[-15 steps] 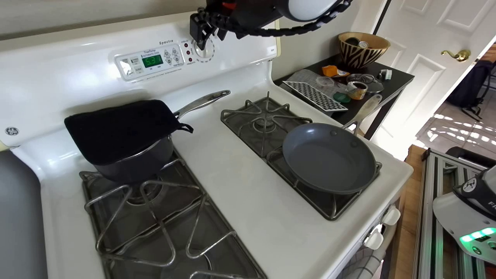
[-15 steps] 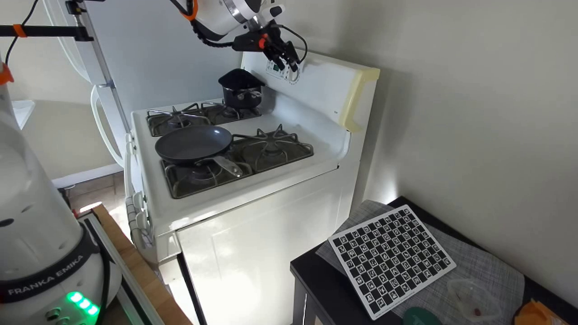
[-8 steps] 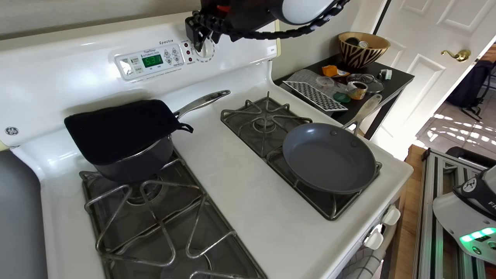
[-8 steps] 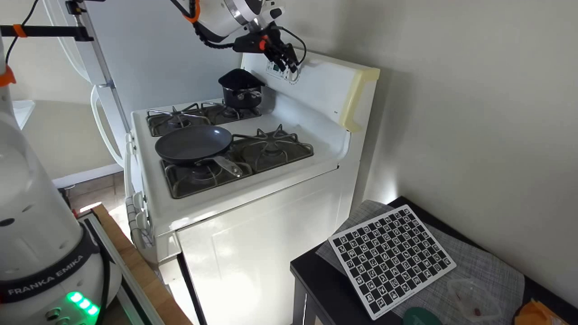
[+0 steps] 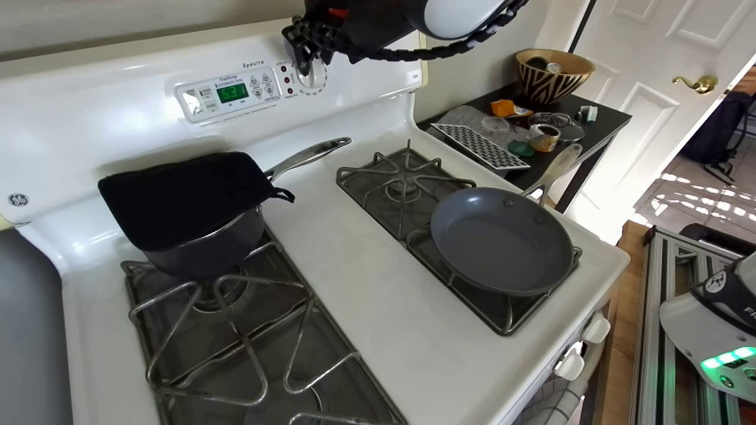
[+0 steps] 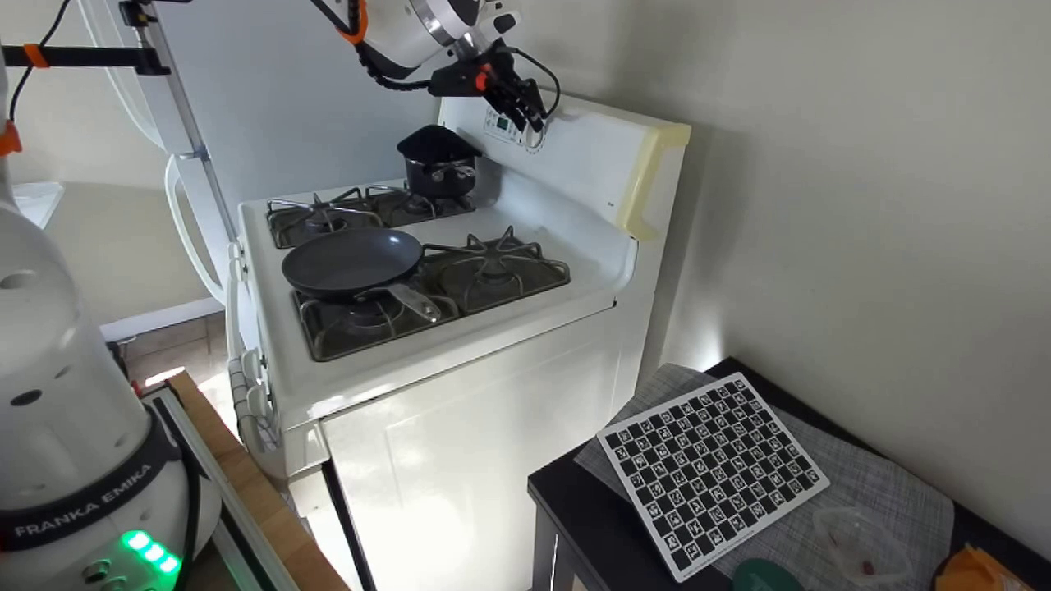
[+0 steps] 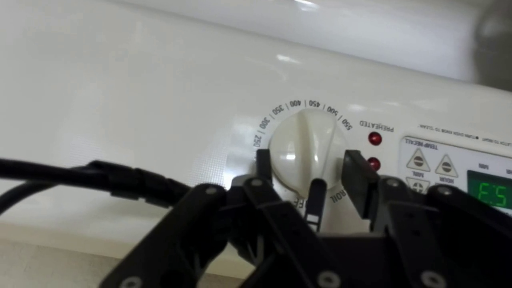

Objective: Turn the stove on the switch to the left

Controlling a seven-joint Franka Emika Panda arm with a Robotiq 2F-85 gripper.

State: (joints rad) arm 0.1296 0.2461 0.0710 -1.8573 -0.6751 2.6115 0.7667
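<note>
The fingers [image 7: 357, 182] stand spread apart, the white knob [image 7: 304, 151] on the back panel [image 5: 130, 100] of the stove [image 5: 372, 277] showing between them, contact unclear; this placing presumably lets them pinch the knob's raised ridge [image 7: 320, 134] and turn it.

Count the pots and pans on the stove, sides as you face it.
2: a saucepan at back left, topped with a black cover, and a frying pan at front right. Anything inside the saucepan is hidden.

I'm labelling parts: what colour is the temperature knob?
The knob is off-white, clearest in the wrist view.
</note>
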